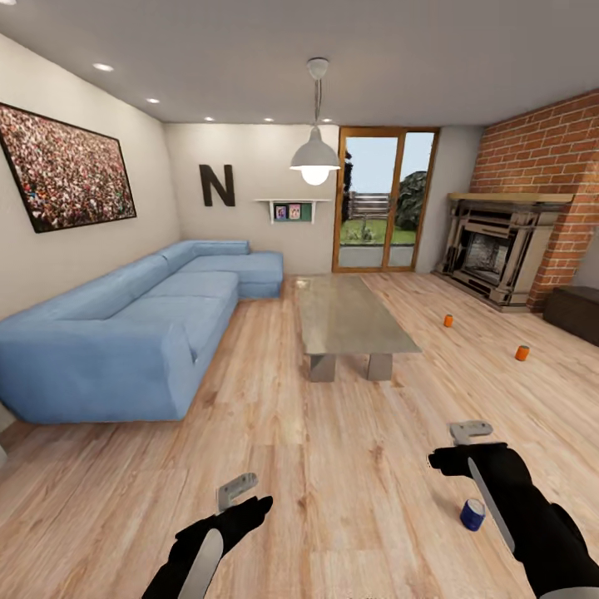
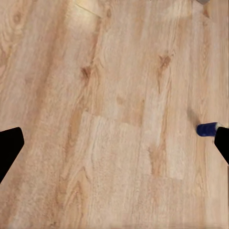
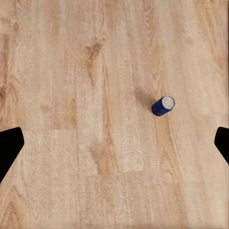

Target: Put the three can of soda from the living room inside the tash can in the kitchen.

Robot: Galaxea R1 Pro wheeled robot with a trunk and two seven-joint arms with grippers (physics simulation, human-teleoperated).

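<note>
Head view, blue can [image 1: 472, 514] upright on floor [image 1: 333, 466], two orange cans [image 1: 448, 320] beyond, both claws wide, empty.

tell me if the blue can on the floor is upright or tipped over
Upright. The blue can stands on the wood floor with its silver top facing up, seen beside the right arm and again in the right wrist view.
</note>
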